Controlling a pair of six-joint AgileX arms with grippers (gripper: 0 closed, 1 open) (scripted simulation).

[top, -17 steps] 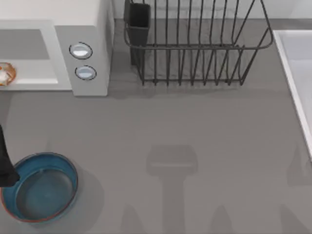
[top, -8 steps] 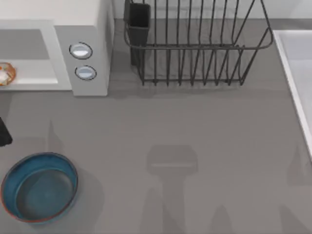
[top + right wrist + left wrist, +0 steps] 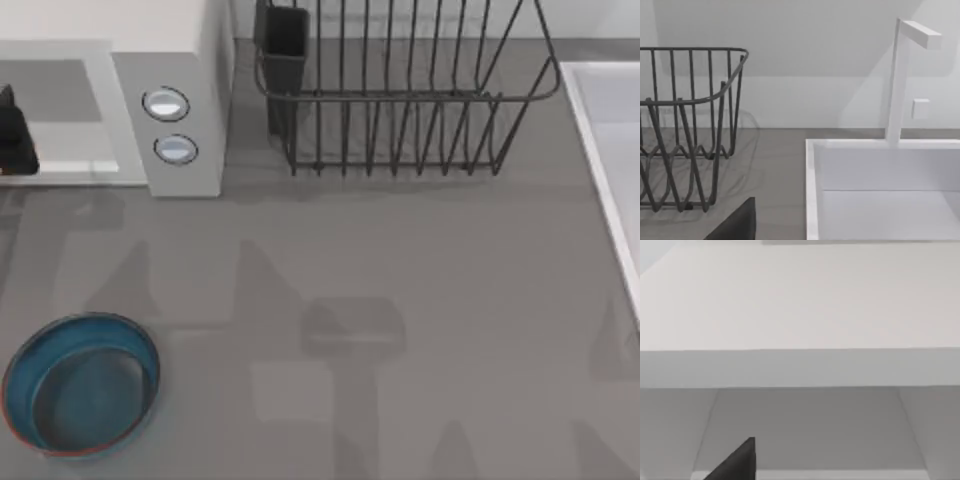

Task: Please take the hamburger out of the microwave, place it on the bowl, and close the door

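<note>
The left gripper (image 3: 14,140) is seen at the mouth of the microwave (image 3: 170,60), at the back-left corner of the bench (image 3: 400,300), directly over the spot on the cavity floor where the hamburger would lie, so the hamburger is hidden beneath it. Whether its fingers are spread or closed cannot be told; in the left wrist view a single dark fingertip (image 3: 737,462) is shown against the light grey cavity. The bowl (image 3: 80,385) is left empty at the front-left corner, well apart from the microwave. The hamburger is judged to be light and soft, easily squashed, with a rounded top that could slip. It is probably best taken low across its sides with gentle pressure. The right arm is parked off the bench's right side, its wrist camera facing the dish rack (image 3: 685,130) and sink (image 3: 880,190).
</note>
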